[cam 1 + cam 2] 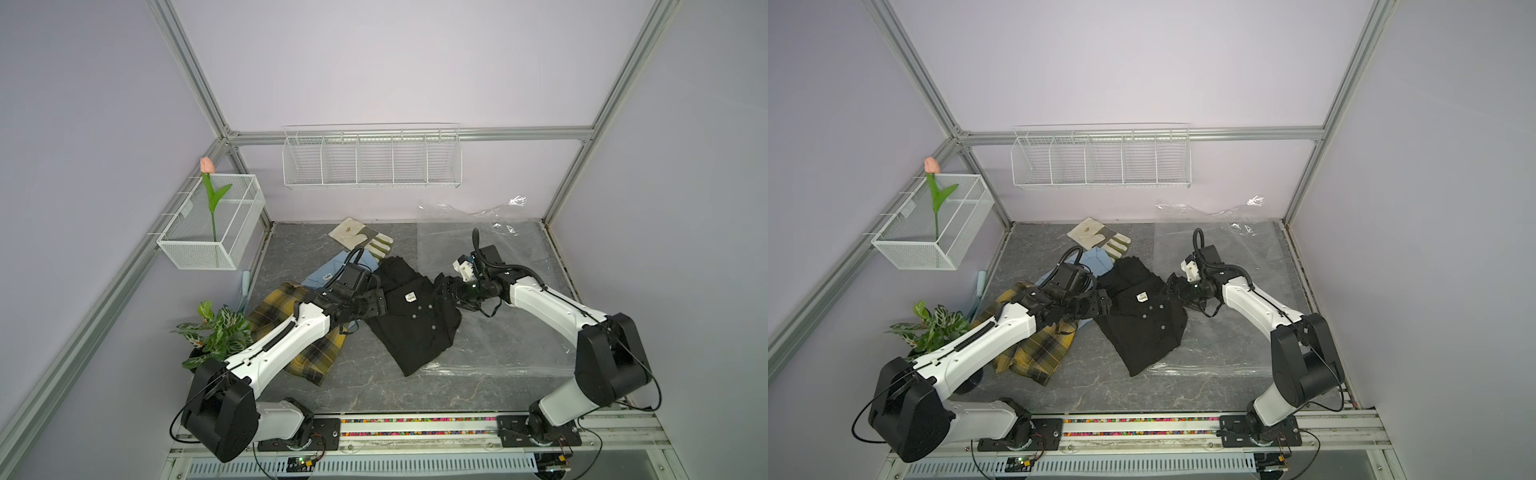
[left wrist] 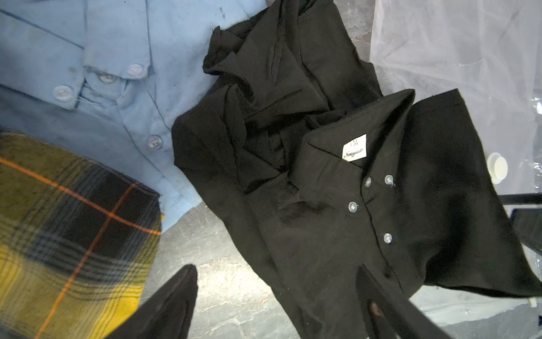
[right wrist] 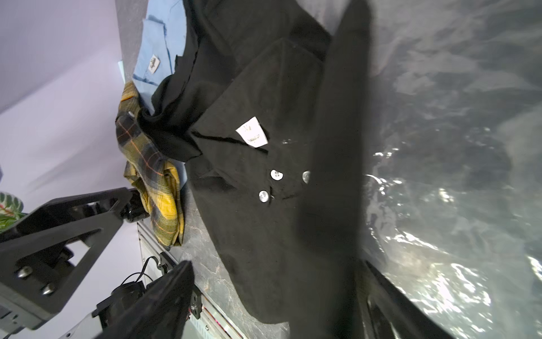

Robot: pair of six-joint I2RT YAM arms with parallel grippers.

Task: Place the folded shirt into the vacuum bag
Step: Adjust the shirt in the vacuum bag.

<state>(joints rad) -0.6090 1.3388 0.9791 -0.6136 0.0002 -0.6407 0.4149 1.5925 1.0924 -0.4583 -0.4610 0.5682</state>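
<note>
Top views: two arms reach in from the near rail and meet at the middle of the grey marble tabletop [image 1: 357,386].
Task thing: black folded shirt [image 1: 415,324], collar tag and buttons facing up, lying mid tabletop between the two end effectors.
Bag: vacuum bag [image 1: 498,340], clear film spread flat over the right half of the tabletop, with its far end crumpled up against the far wall.
Shirt vs bag: the shirt's right side overlaps the bag's left edge. Most of the shirt is on bare tabletop. Whether the overlap is on the film or under it, cannot tell.
Valve: round white valve [image 2: 497,168] on the film, near the shirt's right edge.
Left end effector [image 1: 381,308]: at the shirt's left edge, fingers [image 2: 170,302] spread wide, one over the cloth and one over bare stone, nothing clamped.
Right end effector [image 1: 439,287]: at the shirt's far right edge, fingers [image 3: 164,299] wide apart with cloth between them, not pinched.
Left clutter: blue shirt [image 1: 328,274] and yellow plaid shirt [image 1: 316,357], partly under the left arm.
Far clutter: work glove [image 1: 361,239].
Left edge: potted plant [image 1: 216,332]; mesh basket [image 1: 208,249] holding a tulip [image 1: 206,166].
Far wall: wire rack [image 1: 372,162].
</note>
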